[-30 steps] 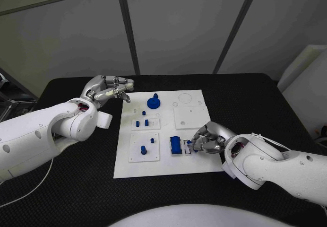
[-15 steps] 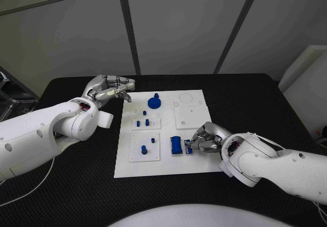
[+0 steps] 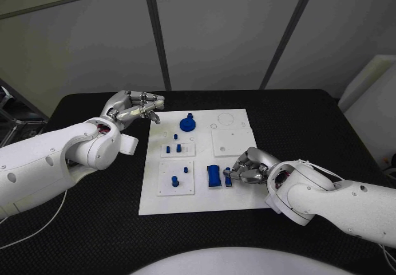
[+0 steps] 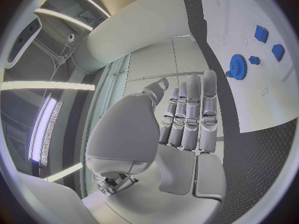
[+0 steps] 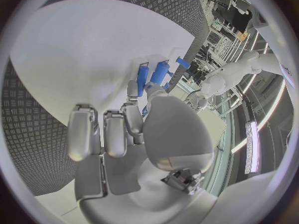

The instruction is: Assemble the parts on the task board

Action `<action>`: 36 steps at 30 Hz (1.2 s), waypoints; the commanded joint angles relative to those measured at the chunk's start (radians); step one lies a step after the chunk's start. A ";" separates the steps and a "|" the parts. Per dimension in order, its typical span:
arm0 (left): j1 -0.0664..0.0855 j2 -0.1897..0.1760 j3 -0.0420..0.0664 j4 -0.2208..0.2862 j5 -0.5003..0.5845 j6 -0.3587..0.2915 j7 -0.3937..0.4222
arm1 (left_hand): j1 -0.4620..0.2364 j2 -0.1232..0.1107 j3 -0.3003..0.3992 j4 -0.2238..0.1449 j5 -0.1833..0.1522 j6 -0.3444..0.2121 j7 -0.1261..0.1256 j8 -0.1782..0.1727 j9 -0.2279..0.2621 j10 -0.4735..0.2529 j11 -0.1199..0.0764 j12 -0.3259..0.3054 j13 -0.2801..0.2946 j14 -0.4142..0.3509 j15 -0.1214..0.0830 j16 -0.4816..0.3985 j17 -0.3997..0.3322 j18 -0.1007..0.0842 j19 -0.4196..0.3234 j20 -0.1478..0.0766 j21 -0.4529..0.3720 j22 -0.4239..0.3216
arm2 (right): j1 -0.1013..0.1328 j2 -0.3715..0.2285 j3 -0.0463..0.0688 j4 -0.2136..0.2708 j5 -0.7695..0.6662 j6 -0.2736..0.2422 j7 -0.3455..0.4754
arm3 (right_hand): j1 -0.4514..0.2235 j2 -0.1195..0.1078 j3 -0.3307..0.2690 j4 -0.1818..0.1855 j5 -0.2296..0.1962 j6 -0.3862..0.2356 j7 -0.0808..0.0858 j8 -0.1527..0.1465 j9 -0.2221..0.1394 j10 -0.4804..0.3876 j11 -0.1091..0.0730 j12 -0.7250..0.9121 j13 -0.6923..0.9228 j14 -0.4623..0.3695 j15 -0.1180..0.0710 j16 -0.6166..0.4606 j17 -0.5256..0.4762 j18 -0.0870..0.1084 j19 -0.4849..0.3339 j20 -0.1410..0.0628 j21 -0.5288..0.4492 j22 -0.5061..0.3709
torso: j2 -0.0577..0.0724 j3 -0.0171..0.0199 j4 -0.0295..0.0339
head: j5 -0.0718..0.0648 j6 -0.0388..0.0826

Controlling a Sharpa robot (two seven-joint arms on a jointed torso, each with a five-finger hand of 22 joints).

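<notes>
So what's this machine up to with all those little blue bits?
It is assembling small blue parts on a white task board. The right robot hand is at the board's near right, fingers against a small blue part beside a larger blue block. The left robot hand hovers off the board's far left corner, holding nothing.

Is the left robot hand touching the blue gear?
Apart. In the head view the left robot hand hangs over the black table beside the white board, and bare board shows between its fingertips and the blue gear.
</notes>
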 commanded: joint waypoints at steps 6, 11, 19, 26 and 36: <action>0.001 0.000 0.001 0.001 0.001 0.012 0.000 | 0.005 0.004 0.001 -0.003 0.002 -0.010 0.000 -0.007 0.001 -0.007 -0.003 -0.006 -0.001 -0.008 0.000 -0.003 -0.001 0.011 -0.002 0.006 -0.004 -0.001 | -0.001 0.004 -0.002 0.006 -0.009 0.043 0.010 | -0.037 -0.007 -0.036 0.000 -0.002 -0.002 0.002 0.002 0.006 0.008 -0.001 0.008 0.005 0.072 -0.009 0.005 0.087 -0.015 0.010 -0.009 0.008 0.007 | 0.000 0.0003 -0.0001 | 0.000 -0.001; 0.001 -0.001 0.001 0.001 0.001 0.013 -0.001 | 0.004 0.005 0.001 -0.002 0.002 -0.011 0.000 -0.008 0.001 -0.009 -0.002 -0.006 -0.001 -0.009 0.001 -0.002 -0.002 0.011 -0.002 0.007 -0.004 -0.002 | -0.001 0.001 -0.002 0.010 -0.009 0.052 0.012 | -0.047 -0.008 -0.050 -0.001 -0.012 -0.002 0.002 0.004 0.009 0.009 -0.001 0.010 0.008 0.072 -0.009 0.006 0.087 -0.015 0.011 -0.009 0.008 0.008 | 0.000 0.0002 -0.0003 | 0.000 -0.003; 0.001 -0.003 0.001 0.001 0.001 0.013 -0.002 | 0.004 0.005 0.001 -0.002 0.002 -0.011 0.000 -0.008 0.001 -0.009 -0.002 -0.006 -0.001 -0.009 0.001 -0.002 -0.002 0.011 -0.002 0.007 -0.004 -0.002 | -0.001 -0.014 -0.002 0.023 -0.027 0.050 0.016 | -0.077 -0.012 -0.094 0.000 -0.052 -0.004 0.003 0.006 0.014 0.009 0.000 0.009 0.010 0.072 -0.009 0.005 0.087 -0.015 0.010 -0.008 0.007 0.008 | 0.001 0.0005 -0.0005 | -0.001 -0.005; 0.001 -0.004 0.001 0.001 0.001 0.013 -0.002 | 0.004 0.005 0.001 -0.002 0.002 -0.011 0.000 -0.008 0.001 -0.009 -0.002 -0.006 -0.001 -0.009 0.001 -0.002 -0.002 0.011 -0.002 0.007 -0.004 -0.002 | -0.001 -0.035 -0.002 0.028 -0.054 -0.004 0.113 | -0.081 -0.019 -0.130 -0.003 -0.086 -0.051 0.019 -0.017 0.008 -0.011 0.012 -0.020 -0.013 0.069 -0.001 -0.003 0.077 -0.011 0.002 -0.004 -0.006 -0.010 | 0.001 -0.0004 0.0005 | -0.003 -0.003; 0.001 -0.006 0.001 0.002 0.001 0.013 -0.001 | 0.004 0.005 0.001 -0.002 0.002 -0.011 0.000 -0.008 0.001 -0.009 -0.002 -0.006 -0.001 -0.009 0.001 -0.002 -0.002 0.011 -0.002 0.007 -0.004 -0.002 | -0.002 -0.061 -0.002 0.023 -0.097 -0.055 0.322 | 0.125 0.040 -0.074 -0.087 -0.109 -0.159 0.082 -0.143 -0.078 -0.034 0.064 -0.032 -0.021 0.069 0.043 -0.002 0.079 -0.011 -0.002 0.037 -0.006 -0.009 | 0.001 0.0006 -0.0019 | -0.002 -0.003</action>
